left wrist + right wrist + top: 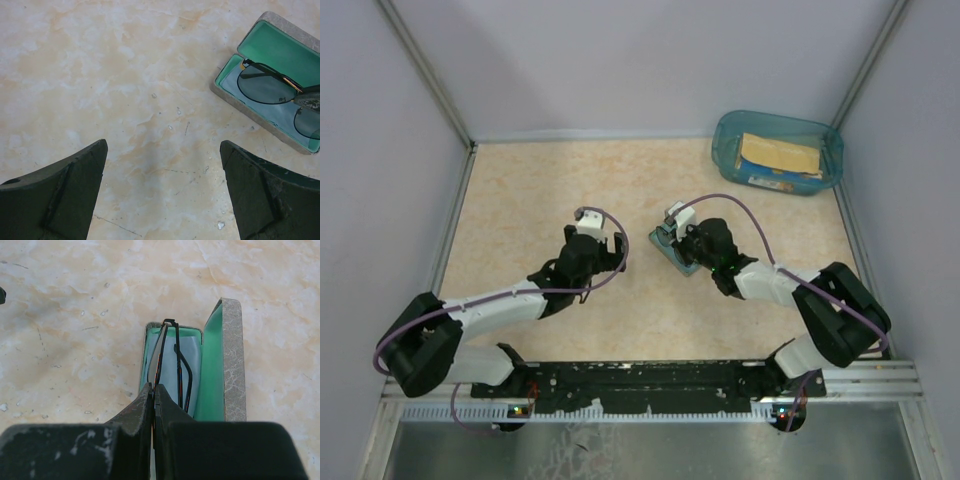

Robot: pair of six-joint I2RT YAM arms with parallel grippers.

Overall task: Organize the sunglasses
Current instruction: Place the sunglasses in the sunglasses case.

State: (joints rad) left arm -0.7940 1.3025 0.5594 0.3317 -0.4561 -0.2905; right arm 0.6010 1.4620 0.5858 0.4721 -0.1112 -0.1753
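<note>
While the right fingers (153, 407) are pressed tight together on the thin dark frame of the sunglasses (176, 357), the pair sits inside the open grey case (231, 365). The case's lid is raised on its hinge, and both halves show a bright green lining. In the lower half, a pale blue cloth (192, 362) lies under the glasses. The left wrist view shows the tinted lenses tilted over that tray, with one dark fingertip at the frame between them. Whether the frame rests fully on the cloth cannot be told. The case stands on the mottled beige surface (540, 200) near its middle, directly under the right wrist.

The left fingers (65, 195) are spread as wide as they go and hold nothing. They hang over bare surface, with the case off to their right and apart from them.

Well away, in the far right corner, stands a translucent teal bin (725, 150). A flat tan packet (778, 153) lies inside it, with something blue-printed along its near edge that is too small to make out.
</note>
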